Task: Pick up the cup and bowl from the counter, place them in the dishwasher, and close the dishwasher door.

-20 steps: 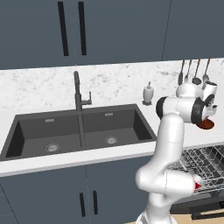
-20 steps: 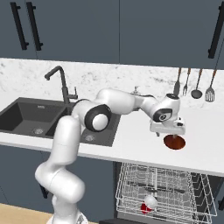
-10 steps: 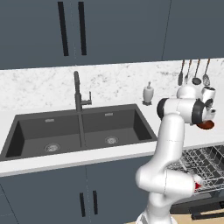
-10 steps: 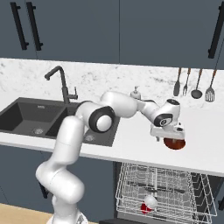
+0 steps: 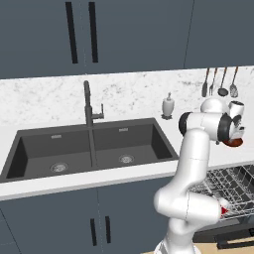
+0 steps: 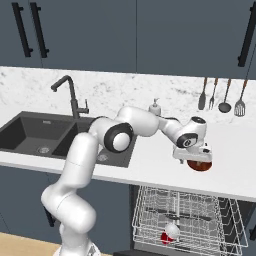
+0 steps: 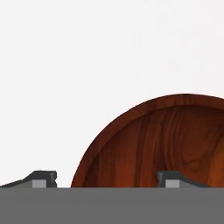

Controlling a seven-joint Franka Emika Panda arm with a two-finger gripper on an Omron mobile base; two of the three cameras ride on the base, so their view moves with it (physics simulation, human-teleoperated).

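The bowl (image 6: 200, 165) sits on the white bench (image 6: 150, 165), above the dishwasher rack (image 6: 187, 220) that holds the cup (image 6: 169, 234). The pincer (image 7: 105, 180) stands wide, straddling the bowl's rim, one finger (image 7: 173, 178) inside.

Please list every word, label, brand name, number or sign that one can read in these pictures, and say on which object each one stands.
None: no readable text shows in any view.
Soap bottle: plain white, no label.
Bowl: wood grain only, no mark.
Cup in the dishwasher rack: red and white, no lettering seen.
Cabinets, counter, sink and hanging utensils: no signs or numbers.
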